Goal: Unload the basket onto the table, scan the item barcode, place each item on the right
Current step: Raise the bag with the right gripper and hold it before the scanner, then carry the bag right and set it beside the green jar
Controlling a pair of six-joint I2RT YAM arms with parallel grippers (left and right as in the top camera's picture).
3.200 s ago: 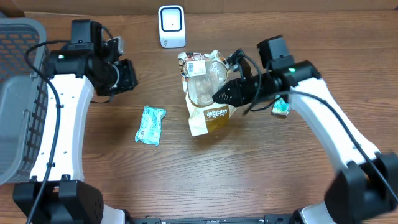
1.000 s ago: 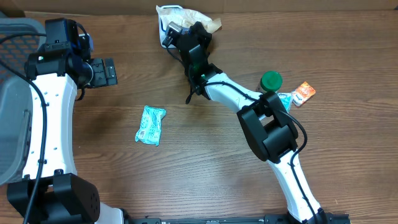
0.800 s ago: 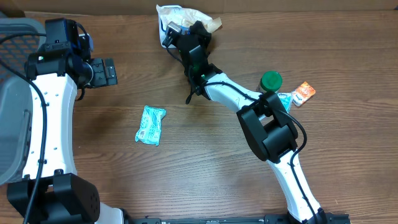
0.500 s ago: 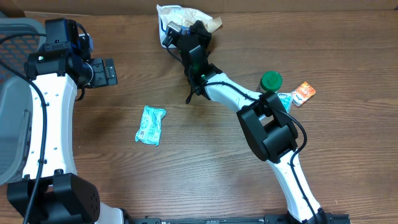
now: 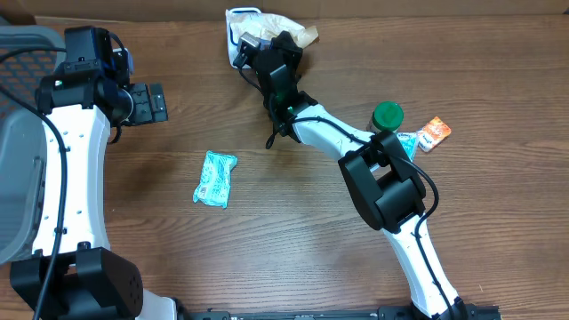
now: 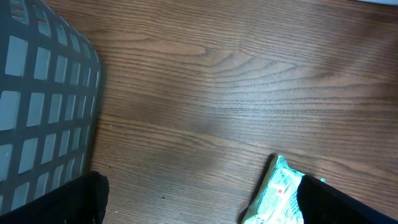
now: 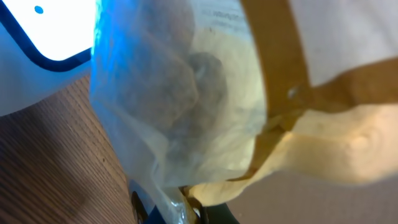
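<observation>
At twelve o'clock on the surface, the right hand is holding the bag against the scanner, its fingers closed tight on a pinch of the bag's film. The wrist view is showing the translucent bag, with its tan band, lying across the scanner's lit white face, and a blue glow is spilling onto the plastic. Judging by this, the scanning step itself is under way: the item is being presented to the reader. Whether the barcode is facing the window cannot be told, since no printed label is showing clearly. The next move probably calls for lifting the bag away from the scanner and carrying it off to the right. The left hand is hanging at about ten o'clock with its fingers spread fully apart and nothing in them, beside the basket. A teal packet is lying toward nine o'clock, well apart from both hands, while a green-capped bottle and an orange packet are waiting near two o'clock.
</observation>
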